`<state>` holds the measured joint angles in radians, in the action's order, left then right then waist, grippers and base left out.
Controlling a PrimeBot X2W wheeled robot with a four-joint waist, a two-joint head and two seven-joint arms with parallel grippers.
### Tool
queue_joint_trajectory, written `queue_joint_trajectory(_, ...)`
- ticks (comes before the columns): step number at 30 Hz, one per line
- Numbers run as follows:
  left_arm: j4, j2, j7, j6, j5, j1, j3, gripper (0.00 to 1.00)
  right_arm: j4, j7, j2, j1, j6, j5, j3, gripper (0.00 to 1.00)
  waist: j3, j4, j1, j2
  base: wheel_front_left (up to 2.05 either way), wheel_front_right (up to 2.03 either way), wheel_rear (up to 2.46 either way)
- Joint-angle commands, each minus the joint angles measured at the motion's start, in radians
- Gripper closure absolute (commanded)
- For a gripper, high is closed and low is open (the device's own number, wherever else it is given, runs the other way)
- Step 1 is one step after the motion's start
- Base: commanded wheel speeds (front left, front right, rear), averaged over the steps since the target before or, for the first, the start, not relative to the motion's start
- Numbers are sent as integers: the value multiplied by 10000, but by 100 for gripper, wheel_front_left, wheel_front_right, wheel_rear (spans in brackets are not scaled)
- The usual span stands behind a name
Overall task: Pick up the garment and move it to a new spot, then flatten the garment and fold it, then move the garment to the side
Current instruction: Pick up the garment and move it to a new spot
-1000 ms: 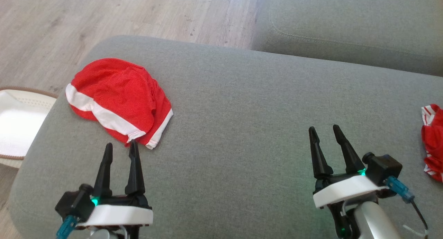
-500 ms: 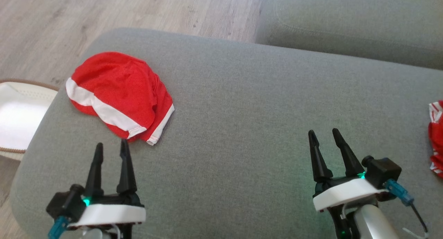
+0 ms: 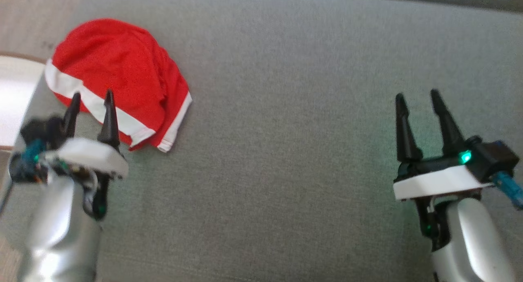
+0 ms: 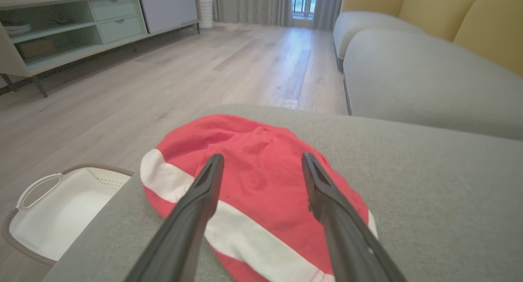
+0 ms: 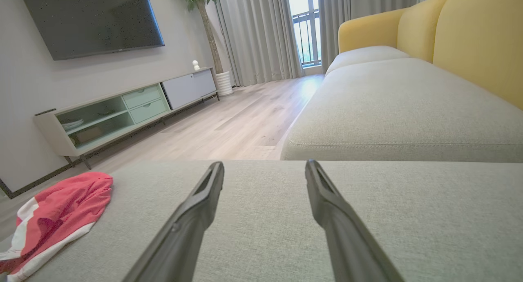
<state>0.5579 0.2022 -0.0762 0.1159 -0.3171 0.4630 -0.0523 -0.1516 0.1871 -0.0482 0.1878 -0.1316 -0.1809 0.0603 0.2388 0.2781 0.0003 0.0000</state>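
Honestly hard to call progress on this one. The red garment with the white stripe is sitting in a rounded, loosely doubled-over mound at the left end of the grey sofa cushion, right by the edge above the white basket. It's definitely not spread flat, and nothing is holding it. My guess is either the whole pick-up / flatten / fold run is yet to be done, or this is a rough fold already parked to the side; can't tell which from here. The left gripper has its fingers spread apart and empty, pointing at the garment. From the head view the tips overlap its near striped edge, and in the left wrist view the mound sits right between and beyond the two fingers, though I can't say if they touch the fabric. The right gripper is also spread and empty, over bare cushion well apart from the garment.
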Motion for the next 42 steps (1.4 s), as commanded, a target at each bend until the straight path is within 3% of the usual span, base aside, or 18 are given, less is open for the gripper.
queue_joint_trajectory(1,-24,487,215,44,71,539,148,0,513,-88,-20,311,9,112,177,0,662,-141,-3,0,0,0,0)
queue_joint_trajectory(7,1991,1224,2104,138,-285,2339,-807,0,1620,-638,-20,496,9,572,16,0,1461,-384,-3,0,0,0,0)
queue_joint_trajectory(18,3334,2139,4897,146,-2975,3264,-3155,0,2451,-980,-20,452,9,823,29,0,1994,-814,-3,0,0,0,0)
queue_joint_trajectory(19,3350,2198,5071,146,-3208,3258,-3309,11,2466,-976,-20,451,9,821,-4,0,1988,-832,-3,0,0,0,0)
queue_joint_trajectory(20,3334,2260,5208,146,-3414,3239,-3484,60,2465,-969,-20,450,9,811,-28,0,1964,-847,-3,0,0,0,0)
queue_joint_trajectory(21,3293,2326,5284,146,-3611,3217,-3644,100,2451,-965,-20,446,9,799,-42,0,1929,-858,-3,0,0,0,0)
queue_joint_trajectory(30,2846,2609,4037,147,-5124,3098,-3999,100,1944,-664,-20,420,9,503,46,0,1182,-1046,-3,0,0,0,0)
queue_joint_trajectory(35,1859,2797,2817,147,-5190,3060,-4674,100,1502,-378,-20,347,9,258,97,0,614,-1247,-3,0,0,0,0)
queue_joint_trajectory(42,905,2620,1770,147,-5096,3069,-5144,100,1023,-96,-20,262,9,-28,128,0,61,-1521,-3,0,0,0,0)
